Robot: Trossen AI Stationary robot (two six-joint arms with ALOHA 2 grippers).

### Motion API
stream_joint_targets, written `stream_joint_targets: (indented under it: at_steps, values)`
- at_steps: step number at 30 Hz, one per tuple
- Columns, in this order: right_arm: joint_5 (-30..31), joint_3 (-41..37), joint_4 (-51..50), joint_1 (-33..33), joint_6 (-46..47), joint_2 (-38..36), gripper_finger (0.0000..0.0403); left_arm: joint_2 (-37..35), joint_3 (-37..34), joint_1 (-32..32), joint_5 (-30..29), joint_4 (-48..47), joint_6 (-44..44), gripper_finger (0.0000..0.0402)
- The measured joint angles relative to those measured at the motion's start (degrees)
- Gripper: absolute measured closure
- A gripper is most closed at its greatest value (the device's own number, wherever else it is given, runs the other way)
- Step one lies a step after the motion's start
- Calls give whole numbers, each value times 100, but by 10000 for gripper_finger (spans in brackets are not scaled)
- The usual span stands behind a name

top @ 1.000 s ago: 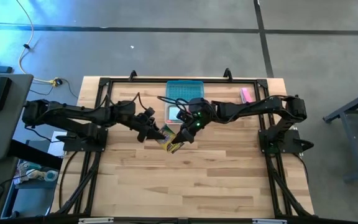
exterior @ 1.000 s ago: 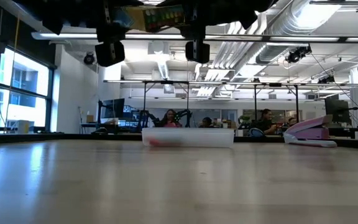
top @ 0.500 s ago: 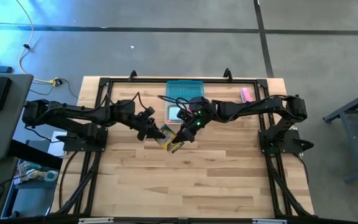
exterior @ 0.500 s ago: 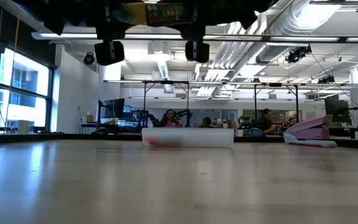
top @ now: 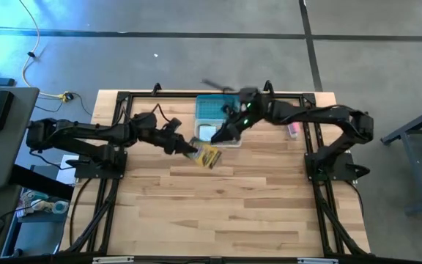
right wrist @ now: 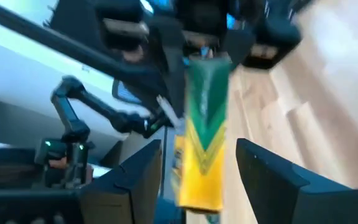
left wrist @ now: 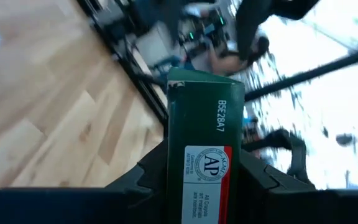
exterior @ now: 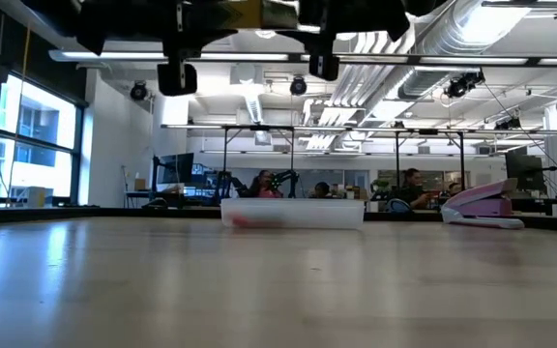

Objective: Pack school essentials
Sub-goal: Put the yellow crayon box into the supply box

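Observation:
The yellow-green crayon pack (top: 208,155) hangs in the air over the table's middle, held by my left gripper (top: 188,150), which is shut on it. In the left wrist view the pack's dark green face (left wrist: 201,130) fills the space between my fingers. My right gripper (top: 226,135) is open and stands apart from the pack, toward the far edge, over the clear plastic box (top: 212,133). The right wrist view shows the pack (right wrist: 202,137) close up, seen between the open fingers. The other school essentials are not clearly seen. My left gripper pinches the crayon pack between its two fingers (left wrist: 148,177) at the pack's left end (top: 196,152), coming in about level from the table's left. The pack is lifted clear of the table and sticks out toward the right beyond the fingers.
The clear box's blue lid (top: 217,106) lies at the far edge beside the box, which shows low on the table in the low view (exterior: 293,213). A pink bar (top: 293,130) lies at the far right. Bare wood spreads over the near half (top: 226,213).
My right gripper has let go of the crayon pack, opened and pulled back fast toward the table's far edge and up. The pack stays lifted in my left gripper, which has shifted slightly toward the far edge.

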Motion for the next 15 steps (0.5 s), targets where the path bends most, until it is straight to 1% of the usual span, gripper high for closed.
stream_joint_targets:
  at_steps: [2, 10, 15]
  values:
    - [-129, 0, -11, -272, -82, -189, 206, 0, 0, 115, -203, 15, -148, 297]
    - [-155, 0, -122, -1252, -565, -975, 206, 0, 0, 619, -877, 21, -387, 295]
    - [-136, 0, -200, -1640, -384, -1123, 206, 0, 0, 895, -1199, 301, -523, 297]
